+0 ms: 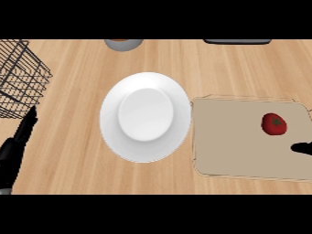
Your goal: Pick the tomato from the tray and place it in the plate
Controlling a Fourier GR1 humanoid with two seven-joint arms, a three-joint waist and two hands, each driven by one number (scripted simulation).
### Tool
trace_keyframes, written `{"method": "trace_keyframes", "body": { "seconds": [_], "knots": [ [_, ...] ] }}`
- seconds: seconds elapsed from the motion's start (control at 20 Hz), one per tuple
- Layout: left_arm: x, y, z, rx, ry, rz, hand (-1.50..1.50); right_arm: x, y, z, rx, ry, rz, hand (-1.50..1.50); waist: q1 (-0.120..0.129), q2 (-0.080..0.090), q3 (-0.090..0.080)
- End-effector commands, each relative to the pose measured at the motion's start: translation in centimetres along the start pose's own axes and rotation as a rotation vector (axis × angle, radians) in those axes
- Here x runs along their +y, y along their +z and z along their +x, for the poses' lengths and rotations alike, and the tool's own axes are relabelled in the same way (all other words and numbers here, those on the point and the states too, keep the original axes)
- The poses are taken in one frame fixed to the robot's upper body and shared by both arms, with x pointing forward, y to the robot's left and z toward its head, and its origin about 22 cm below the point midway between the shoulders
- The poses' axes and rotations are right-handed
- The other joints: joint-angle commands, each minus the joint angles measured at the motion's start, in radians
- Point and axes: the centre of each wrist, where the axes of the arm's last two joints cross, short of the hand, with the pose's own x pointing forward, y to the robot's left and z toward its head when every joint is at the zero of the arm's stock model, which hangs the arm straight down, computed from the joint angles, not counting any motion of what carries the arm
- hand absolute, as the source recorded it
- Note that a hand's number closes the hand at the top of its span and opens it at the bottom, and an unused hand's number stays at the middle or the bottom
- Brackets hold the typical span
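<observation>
I see my right hand [311,150] coming in at the right edge of the head view, low over the tan tray [239,151]. Only a dark fingertip and a little of the hand behind it show, so I cannot tell whether the hand is spread or closed. It holds nothing that I can see.

The tomato [274,124] lies on the tray just beyond that hand and slightly to its left, red with a small green stem mark on top. There is a gap of bare tray between the tomato and the fingertip; they do not touch.

The white plate [145,116] sits on the wooden counter [70,151] well to the left of my right hand, its right rim just beside the tray's left edge. Nothing lies in it.

My left hand [13,151] shows at the far left, on the other side of the plate, fingers straight and pointing up, relaxed and holding nothing. Just beyond its fingertips stands a black wire basket [13,77].

Far beyond both hands, at the top edge, I see part of a grey bowl [123,44] and part of a dark flat object [238,41].
</observation>
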Motion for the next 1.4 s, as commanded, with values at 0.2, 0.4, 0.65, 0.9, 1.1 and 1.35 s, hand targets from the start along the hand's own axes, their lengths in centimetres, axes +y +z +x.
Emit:
{"method": "trace_keyframes", "body": {
  "seconds": [0.2,0.4,0.65,0.9,1.1,1.35],
  "knots": [
    [1.3,0.2,-1.1,0.006,0.007,0.009,0.0,-1.2,-1.8,-2.0,0.082,0.166,0.158,-1.5,-0.009,-0.002,0.0],
    [-0.3,-0.7,0.5,0.003,0.015,0.004,0.0,1.1,-4.3,-0.2,0.09,0.189,0.185,-1.5,-0.005,-0.001,0.0],
    [-0.5,-0.7,-0.2,-0.003,-0.002,-0.005,0.0,4.3,-5.8,-1.8,0.082,0.187,0.246,-1.5,-0.005,-0.001,0.001],
    [-0.9,-1.9,-1.1,0.017,0.006,0.006,0.0,4.0,-6.7,-2.3,0.089,0.189,0.293,-1.5,-0.01,-0.001,0.0],
    [2.1,0.0,0.4,0.012,0.01,-0.012,0.0,4.3,-7.3,-4.6,0.119,0.194,0.297,-1.5,-0.005,-0.002,0.001],
    [-0.1,1.5,-0.3,-0.003,-0.002,0.03,0.0,4.9,-7.4,-7.3,0.104,0.195,0.292,-1.5,-0.005,-0.002,0.001]
  ]
}}
